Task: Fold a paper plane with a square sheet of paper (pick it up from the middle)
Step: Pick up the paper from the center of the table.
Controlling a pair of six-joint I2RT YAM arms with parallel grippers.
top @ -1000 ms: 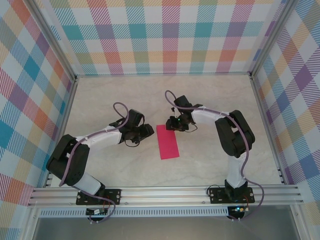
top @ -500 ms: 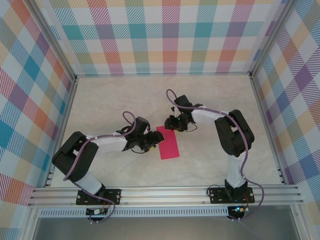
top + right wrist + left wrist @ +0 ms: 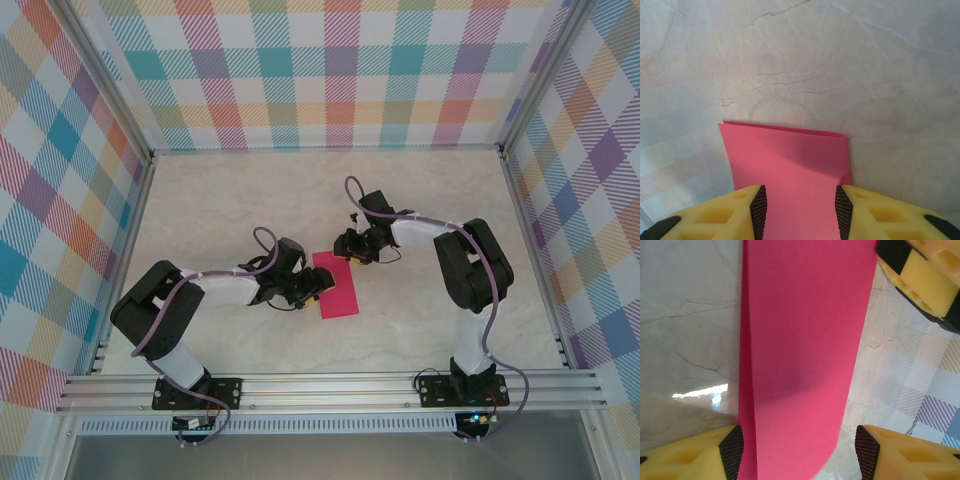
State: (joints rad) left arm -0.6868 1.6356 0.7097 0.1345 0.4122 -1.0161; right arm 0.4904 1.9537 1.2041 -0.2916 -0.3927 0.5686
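Table [image 3: 250, 200] holds one paper [image 3: 338, 290]. The left gripper [image 3: 311, 291] has come to its side; the right gripper [image 3: 356, 250] sits at its end. Both gape.

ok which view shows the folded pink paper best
Top external: the pink paper shows nearly whole, a folded rectangle. The left wrist view crops it to a long strip; the right wrist view catches one short end.

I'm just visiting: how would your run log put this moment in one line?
paper: folded rectangle, flat on table | left gripper: open, astride paper's near-left part | right gripper: open, astride paper's far end
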